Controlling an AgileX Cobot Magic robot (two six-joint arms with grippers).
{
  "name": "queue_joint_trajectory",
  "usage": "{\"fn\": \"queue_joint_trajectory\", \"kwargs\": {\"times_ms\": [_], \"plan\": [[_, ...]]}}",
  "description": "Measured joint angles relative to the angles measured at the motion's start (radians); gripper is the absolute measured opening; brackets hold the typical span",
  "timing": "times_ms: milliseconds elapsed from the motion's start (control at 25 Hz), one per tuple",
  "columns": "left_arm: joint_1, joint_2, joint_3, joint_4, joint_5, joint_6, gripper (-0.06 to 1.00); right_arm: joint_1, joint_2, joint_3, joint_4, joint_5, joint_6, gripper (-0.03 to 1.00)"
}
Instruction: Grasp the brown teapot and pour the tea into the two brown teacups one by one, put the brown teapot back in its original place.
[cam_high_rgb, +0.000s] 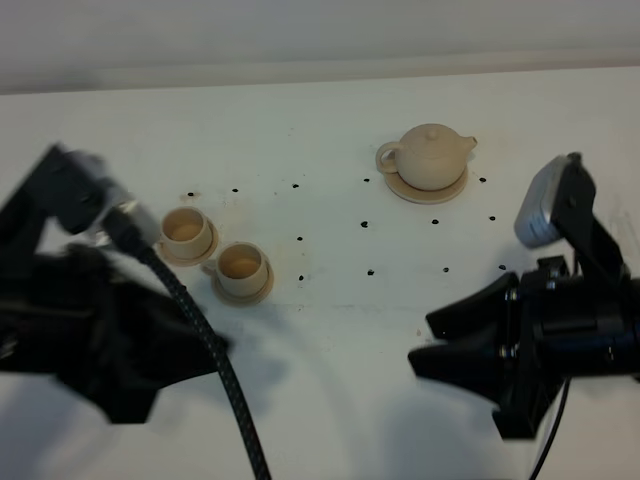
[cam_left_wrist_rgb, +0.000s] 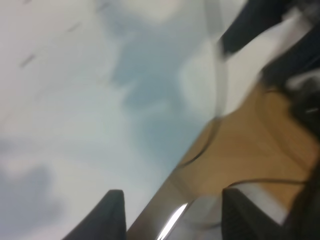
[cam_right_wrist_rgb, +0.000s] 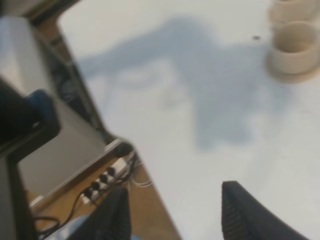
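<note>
Black right gripper (cam_high_rgb: 425, 342), jaws apart and empty, hangs well short of the round-bellied tan ceramic teapot (cam_high_rgb: 428, 155) on its wide saucer (cam_high_rgb: 452, 188): rigid, slick, probably fragile, loose-lidded, best pinched across the loop handle (cam_high_rgb: 385, 157).

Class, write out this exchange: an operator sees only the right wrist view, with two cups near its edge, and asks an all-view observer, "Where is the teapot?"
Observer: The brown teapot stands on its wide saucer at the far side of the table, right of the two teacups and apart from them.
Operator: Which way is its handle?
Observer: In the exterior high view, handle left, towards the cups; spout right.
Operator: Is the left arm near it?
Observer: No. The left gripper is open and empty, by the table's edge.
</note>
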Motion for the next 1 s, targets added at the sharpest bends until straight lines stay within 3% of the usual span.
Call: {"fn": "queue_joint_trajectory", "kwargs": {"times_ms": [280, 440, 640, 800, 1000], "plan": [[0.000, -0.188, 0.000, 0.555, 0.223, -0.611, 0.42, 0.000, 0.000, -0.088, -0.187, -0.117, 0.266, 0.41], [0.000, -0.281, 0.000, 0.749, 0.320, -0.783, 0.42, 0.000, 0.002, -0.112, -0.285, -0.209, 0.410, 0.41], [0.000, -0.411, 0.077, 0.795, 0.320, -0.854, 0.42, 0.000, 0.034, -0.158, -0.389, -0.255, 0.530, 0.41], [0.000, -0.527, 0.223, 0.807, 0.320, -0.886, 0.42, 0.000, 0.057, -0.202, -0.413, -0.255, 0.550, 0.41], [0.000, -0.666, 0.259, 0.825, 0.321, -0.928, 0.42, 0.000, 0.063, -0.225, -0.416, -0.255, 0.555, 0.41]]}}
